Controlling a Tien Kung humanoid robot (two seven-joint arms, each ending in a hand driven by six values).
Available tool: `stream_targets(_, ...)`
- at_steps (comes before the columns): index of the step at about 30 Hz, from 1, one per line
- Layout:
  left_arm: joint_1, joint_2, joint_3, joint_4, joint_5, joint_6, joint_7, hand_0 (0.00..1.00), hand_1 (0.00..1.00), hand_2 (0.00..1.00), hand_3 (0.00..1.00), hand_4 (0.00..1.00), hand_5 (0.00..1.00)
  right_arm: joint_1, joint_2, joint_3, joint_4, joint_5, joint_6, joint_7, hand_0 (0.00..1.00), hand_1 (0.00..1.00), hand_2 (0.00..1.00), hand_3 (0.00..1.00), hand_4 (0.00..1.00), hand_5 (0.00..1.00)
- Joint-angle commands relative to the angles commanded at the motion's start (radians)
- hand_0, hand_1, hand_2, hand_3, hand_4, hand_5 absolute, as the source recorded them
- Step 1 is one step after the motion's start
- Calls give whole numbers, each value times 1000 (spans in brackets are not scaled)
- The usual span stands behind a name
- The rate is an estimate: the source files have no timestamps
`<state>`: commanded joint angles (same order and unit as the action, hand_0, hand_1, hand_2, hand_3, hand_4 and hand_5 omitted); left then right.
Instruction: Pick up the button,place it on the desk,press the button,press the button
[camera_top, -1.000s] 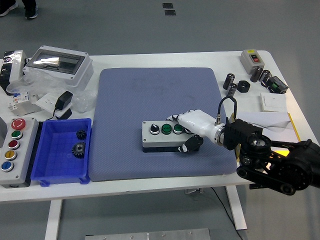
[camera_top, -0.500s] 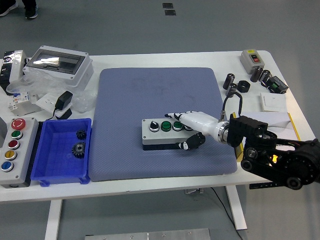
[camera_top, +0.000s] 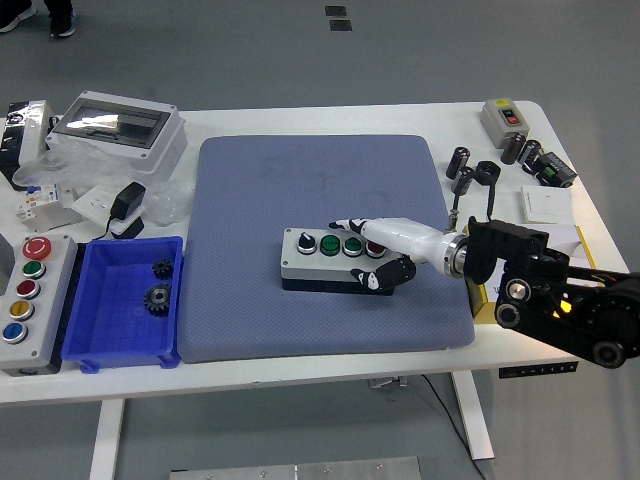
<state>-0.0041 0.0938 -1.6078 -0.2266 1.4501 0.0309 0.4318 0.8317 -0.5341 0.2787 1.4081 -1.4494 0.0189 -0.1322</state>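
A: Where is the button box?
B: The grey push-button box lies on the blue-grey mat, a little right of its middle, long side across the table. Its top shows a black-and-white selector knob, two green buttons and one more at the right end.

A: And the hand?
B: The right hand grips the box's right end. The white fingers lie flat along the far top edge, and the dark thumb curls against the near front face.

A: What surrounds the mat?
B: To the left, a blue bin with two black gears. Beside that, at the table's left edge, a grey control station with red, green, yellow and blue buttons. Beyond the bin sits a clear-lidded enclosure.
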Motion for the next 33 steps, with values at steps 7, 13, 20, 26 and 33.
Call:
stream_targets(7,2,-2,2,0,-4,0,-1,693,641,608,668,690,347,33,-86,48,81,49,51,-17,998,969,995,998,453,38)
stream_targets(13,4,-1,1,-1,-6,2,2,693,642,607,667,691,336,95,-208,167,187,202,184,-156,998,973,998,998,487,53)
stream_targets(20,1,4,-3,-2,-3,3,3,693,641,606,665,690,330,215,-266,175,247,407,421,-342,998,978,998,998,505,58)
stream_targets(26,0,6,-4,-3,-2,3,4,692,641,605,664,689,327,262,-258,144,238,516,560,-435,802,851,897,995,479,48)
stream_targets(33,-1,6,-6,-3,1,3,5,693,641,605,663,688,324,270,-238,125,220,534,593,-445,58,156,329,847,220,163)
